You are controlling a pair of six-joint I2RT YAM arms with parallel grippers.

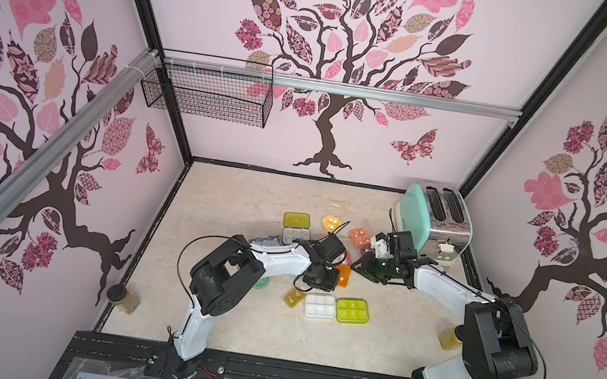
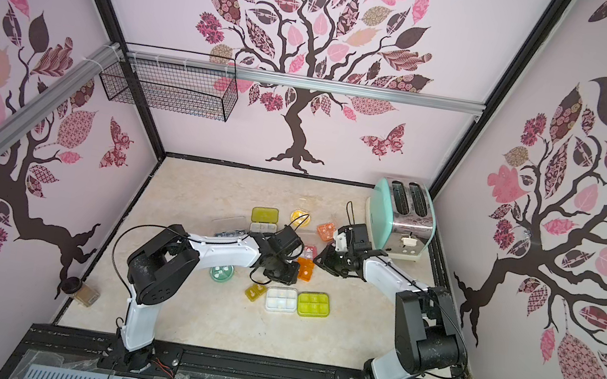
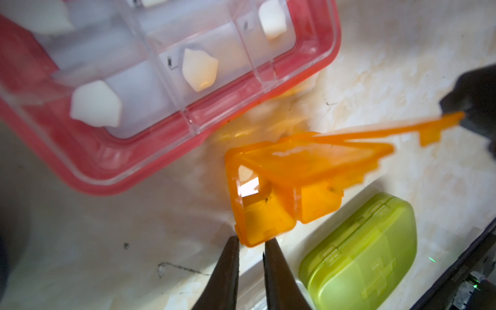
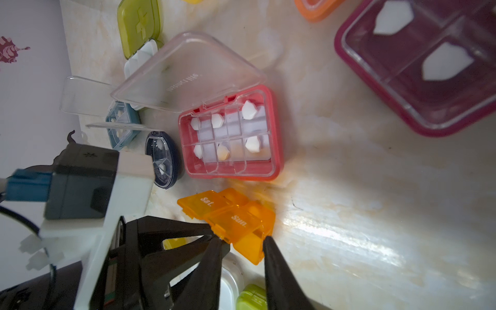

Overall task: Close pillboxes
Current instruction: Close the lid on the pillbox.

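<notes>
- Left fingers (image 3: 225, 273): nearly together, tips clamped on one bottom corner of the orange pillbox (image 3: 268, 212).
- Right fingers (image 4: 279, 273): held above and to the right of the same box, the one with a flap that reads "Sun.". Cannot tell if they are touching it or only near it.
- The orange pillbox is not closed. In the left wrist view one flap stands raised, seen edge-on, and a white pill shows inside. The flap beside "Sun." reads "Sat.".
- In both top views the box sits mid-surface, between the two wrists where they meet (image 1: 342, 275).
- Pink pillbox (image 4: 230, 173) lies just beside the orange one on the far side. Its clear lid is swung up and white pills sit in the compartments.
- Lime pillbox (image 3: 362, 255) lies near the orange one on the robot's side, lid down.
- White pillbox (image 1: 320, 306) is just beside the lime one, and a small amber pillbox (image 1: 294, 297) is next along.
- Maroon pillbox (image 4: 456, 102) lies apart from the pink one, with white pills under a clear top.
- Navy round pillbox (image 4: 171, 161) is beside the pink one. A blue pillbox (image 4: 120, 134) lies past it.
- Surface (image 1: 231, 312) is pale and marbled.
- Mint toaster (image 1: 435, 216) stands in the far right corner, well apart from the orange box.
</notes>
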